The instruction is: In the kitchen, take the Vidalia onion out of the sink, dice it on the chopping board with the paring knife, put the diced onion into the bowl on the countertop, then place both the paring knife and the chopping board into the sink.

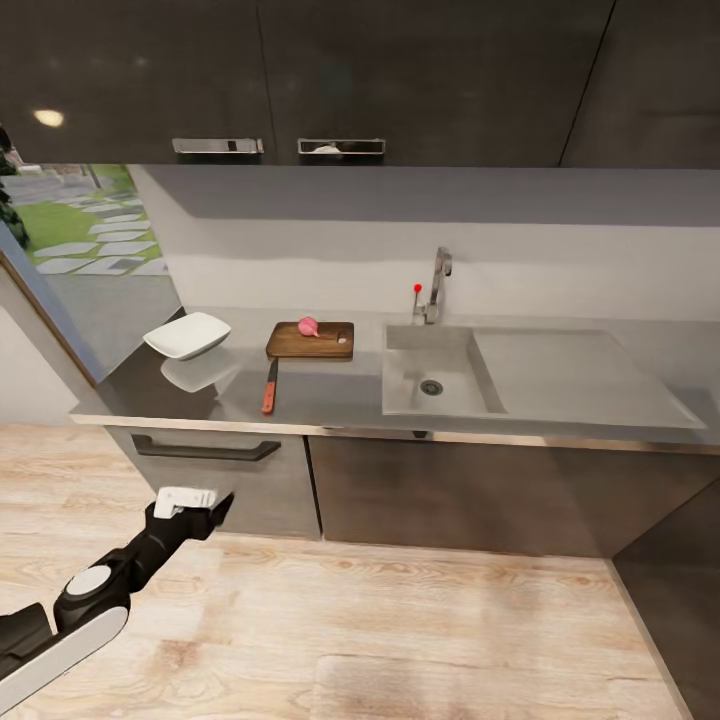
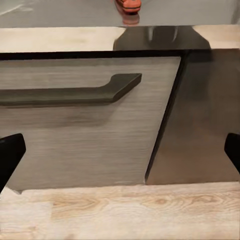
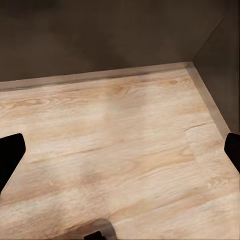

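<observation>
The left gripper hung with its dark fingers spread wide at the two edges of its wrist view, holding and touching nothing, low in front of the dark grey cabinet drawer with its bar handle. The right gripper was likewise wide apart and empty over the pale wooden plank floor. The rectangular stainless steel sink held nothing in its basin beside the round drain, and the shallow white square bowl near the left end of the glossy dark grey countertop looked empty. The small pinkish-red Vidalia onion sat on the dark brown wooden chopping board, toward its back edge, the board lying just left of the sink. The paring knife with the red-orange handle lay on the countertop in front of the board's left corner, handle toward the front edge. The left arm reached forward from the lower left, below counter height.
</observation>
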